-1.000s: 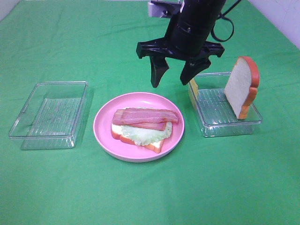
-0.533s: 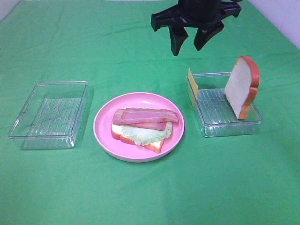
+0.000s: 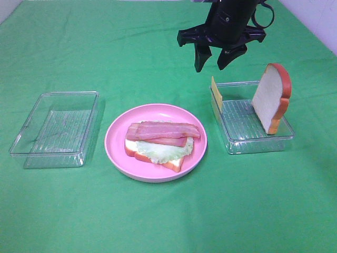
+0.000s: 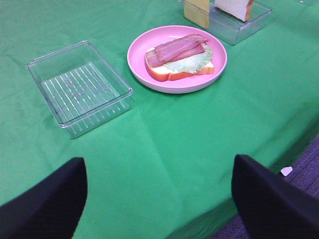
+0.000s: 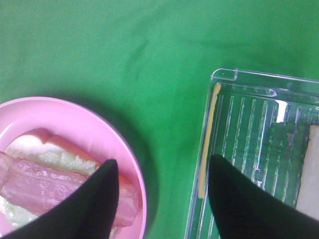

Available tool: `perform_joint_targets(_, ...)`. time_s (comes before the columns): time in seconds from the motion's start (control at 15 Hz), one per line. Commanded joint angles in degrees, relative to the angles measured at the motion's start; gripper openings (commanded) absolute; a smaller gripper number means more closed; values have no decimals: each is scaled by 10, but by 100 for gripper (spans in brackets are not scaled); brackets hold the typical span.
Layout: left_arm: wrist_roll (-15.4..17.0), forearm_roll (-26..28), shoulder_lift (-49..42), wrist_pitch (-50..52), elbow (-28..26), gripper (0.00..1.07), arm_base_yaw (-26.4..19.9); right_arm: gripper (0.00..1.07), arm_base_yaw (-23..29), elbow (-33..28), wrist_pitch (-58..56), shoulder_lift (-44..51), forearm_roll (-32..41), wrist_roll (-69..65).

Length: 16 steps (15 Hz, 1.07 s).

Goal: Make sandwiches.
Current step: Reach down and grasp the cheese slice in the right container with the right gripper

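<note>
Pink plate (image 3: 114,138) holds an unfinished sandwich, long axis left-right; right pincer (image 3: 209,67) spread, empty.

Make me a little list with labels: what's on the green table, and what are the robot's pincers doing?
Plate: round pink plate, holding an unfinished sandwich
Stack, bottom up: white bread slice with orange-brown crust, pale green lettuce, pink-red bacon strips
Right clear plastic tray: thin yellow cheese slice against its wall, second white bread slice leaning upright
Left clear plastic tray: nothing in it
Right pincer: open, empty, in the air near the cheese
Left pincer: open, empty
</note>
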<state>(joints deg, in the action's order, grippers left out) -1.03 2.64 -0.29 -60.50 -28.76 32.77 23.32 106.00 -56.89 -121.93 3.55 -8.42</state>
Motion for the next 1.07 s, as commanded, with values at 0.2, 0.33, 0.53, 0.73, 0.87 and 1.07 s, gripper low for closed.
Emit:
perform_joint_targets(0.2,1,3,-13,6,2,76,-1,53,-1,6,-5,-46,-14,-11)
perform_joint_targets(0.33,1,3,-13,6,2,76,-1,53,-1,6,-1,-56,-16,-11)
perform_joint_targets(0.53,1,3,-13,6,2,76,-1,53,-1,6,2,-66,-46,-31)
perform_joint_targets(0.73,1,3,-13,6,2,76,-1,51,-1,6,6,-78,-69,-41)
perform_joint_targets(0.87,1,3,-13,6,2,76,-1,44,-1,6,8,-86,-69,-41)
perform_joint_targets(1.07,1,3,-13,6,2,76,-1,29,-1,6,14,-88,-77,-41)
